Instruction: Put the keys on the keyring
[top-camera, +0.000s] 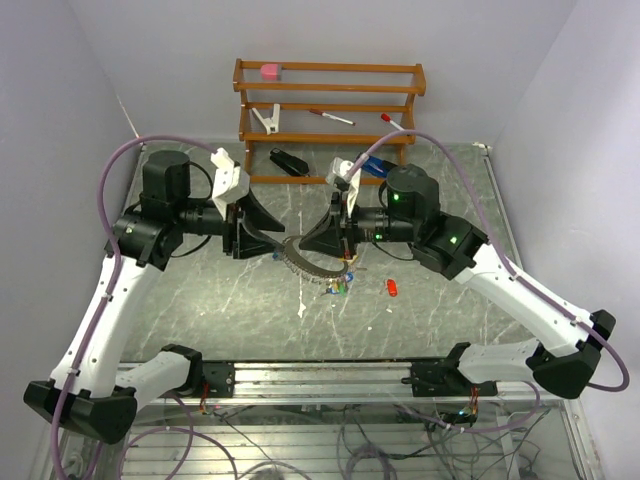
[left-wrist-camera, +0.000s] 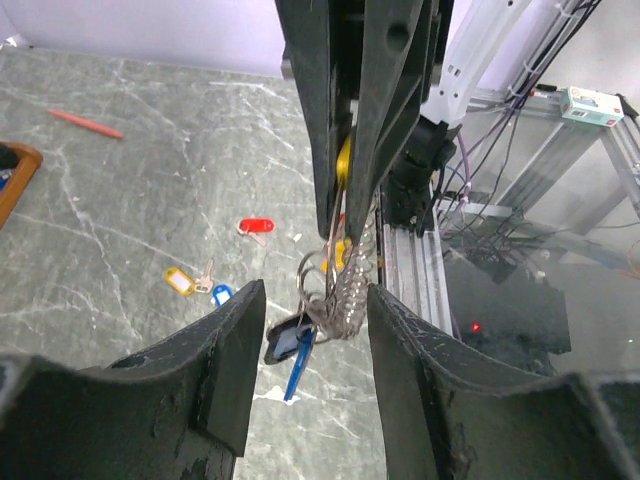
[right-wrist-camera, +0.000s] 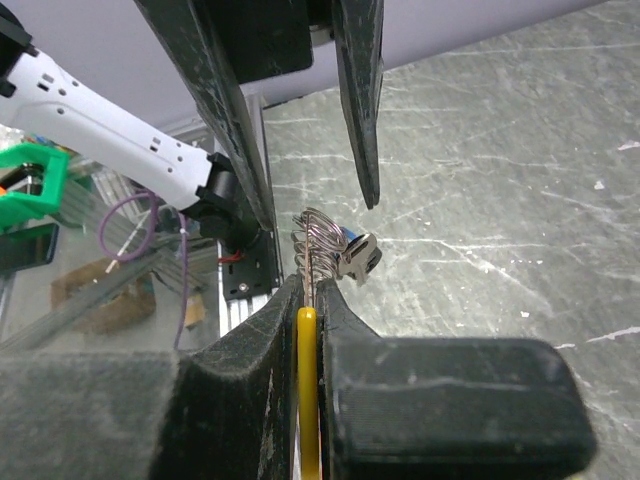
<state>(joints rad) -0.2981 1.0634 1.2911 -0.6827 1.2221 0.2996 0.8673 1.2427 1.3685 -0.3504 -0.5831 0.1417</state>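
Marble tabletop (top-camera: 250, 310), right fingers (right-wrist-camera: 240, 400) clamped on yellow tag (right-wrist-camera: 306, 400), seemingly of the keyring (left-wrist-camera: 348, 290), left fingers (left-wrist-camera: 230, 370) apart near it

Shiny metal keyring (left-wrist-camera: 345, 290), glossy plastic key tag (left-wrist-camera: 257, 226), matt tabletop (left-wrist-camera: 130, 200)

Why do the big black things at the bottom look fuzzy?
Left wrist view: the left gripper is very near the camera, so it looks soft, while the keyring is sharper. Right wrist view: same for the right gripper and its yellow tag. Top view: even light, only faint shadows on the table.
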